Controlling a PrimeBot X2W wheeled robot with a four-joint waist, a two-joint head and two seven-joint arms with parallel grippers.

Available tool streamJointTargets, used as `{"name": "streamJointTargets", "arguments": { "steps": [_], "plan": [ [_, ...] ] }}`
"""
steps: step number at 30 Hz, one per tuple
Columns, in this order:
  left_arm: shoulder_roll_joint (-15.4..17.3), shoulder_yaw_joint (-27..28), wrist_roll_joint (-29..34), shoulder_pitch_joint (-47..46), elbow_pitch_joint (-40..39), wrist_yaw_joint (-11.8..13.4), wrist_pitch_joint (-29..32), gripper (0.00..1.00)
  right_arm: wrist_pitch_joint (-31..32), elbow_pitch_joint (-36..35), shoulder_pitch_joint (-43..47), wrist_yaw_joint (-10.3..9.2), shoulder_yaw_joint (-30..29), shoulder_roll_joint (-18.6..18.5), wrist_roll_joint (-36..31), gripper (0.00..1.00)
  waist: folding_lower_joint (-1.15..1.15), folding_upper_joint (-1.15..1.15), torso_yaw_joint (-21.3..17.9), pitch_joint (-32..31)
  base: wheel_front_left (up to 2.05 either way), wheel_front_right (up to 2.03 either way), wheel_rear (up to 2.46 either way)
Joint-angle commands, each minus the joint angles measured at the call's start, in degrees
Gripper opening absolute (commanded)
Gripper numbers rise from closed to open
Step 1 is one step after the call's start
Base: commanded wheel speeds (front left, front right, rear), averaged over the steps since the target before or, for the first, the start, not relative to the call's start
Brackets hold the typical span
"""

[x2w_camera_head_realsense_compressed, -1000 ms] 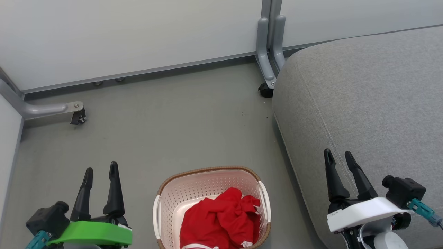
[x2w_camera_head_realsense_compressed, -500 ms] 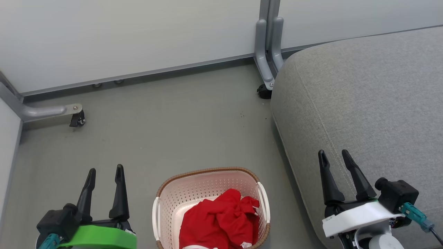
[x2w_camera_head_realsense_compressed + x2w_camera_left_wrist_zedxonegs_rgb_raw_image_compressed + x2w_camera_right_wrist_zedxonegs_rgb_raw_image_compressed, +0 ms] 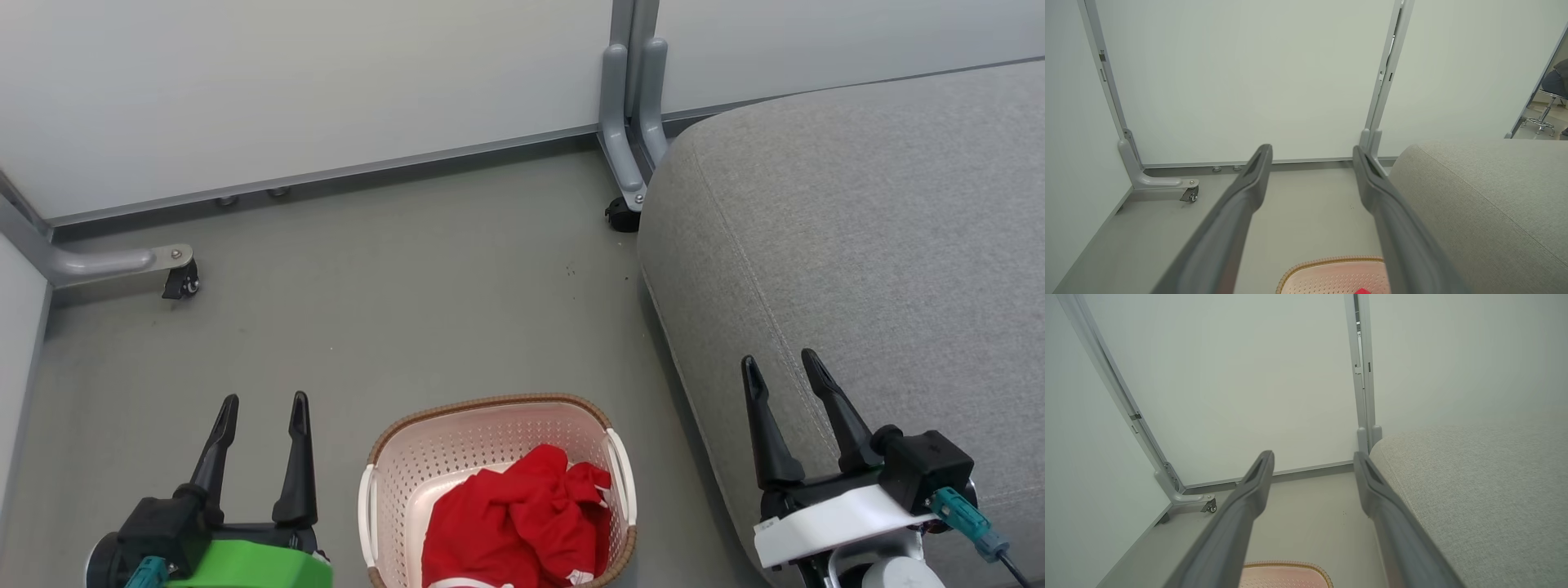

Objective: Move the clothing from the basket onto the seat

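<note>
Lying crumpled inside the basket (image 3: pixel 490 400), the clothing (image 3: pixel 514 523) is found low in the head view. The basket is set on the floor (image 3: pixel 392 310) just beside the seat (image 3: pixel 857 245), so only a short lift and a carry to the right is judged to be needed. The left end effector (image 3: pixel 265 398) is held over the floor to the basket's left, and the right end effector (image 3: pixel 777 357) above the seat's edge. Both are spread wide and nothing is gripped by either. The basket is thus flanked, which is judged a ready stance before the reach. The garment's near edge is cut off by the frame, so its full extent cannot be told. White partition panels (image 3: pixel 286 82) on grey castered feet (image 3: pixel 114 261) are stood behind, well apart from the basket. The basket's wall and the seat's rounded side are judged to be what must be cleared.
</note>
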Motion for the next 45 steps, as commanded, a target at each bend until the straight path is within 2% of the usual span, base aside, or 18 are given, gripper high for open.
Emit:
{"name": "streamJointTargets", "arguments": {
  "steps": [1,17,45],
  "plan": [
    [0.33,-0.08,1.19,0.44,-0.52,-0.25,-0.49,1.0,-0.53,-0.55,0.61,0.02,0.3,-0.24,-1.44,1.0,0.0,0.0,-0.04,0.05,0.0,0.0,0.0],
    [0.52,-0.88,7.2,1.05,-1.58,-0.26,-2.15,1.0,-2.09,-1.73,1.24,0.01,1.29,-0.3,-7.7,1.0,0.0,0.0,-0.05,0.17,0.0,0.0,0.0],
    [1.63,-2.25,4.94,0.13,-0.46,-0.25,-1.99,1.0,-2.02,-2.54,-0.08,0.01,1.38,-0.28,-6.98,1.0,0.0,0.0,-0.48,3.07,0.0,0.0,0.0]
  ]
}}
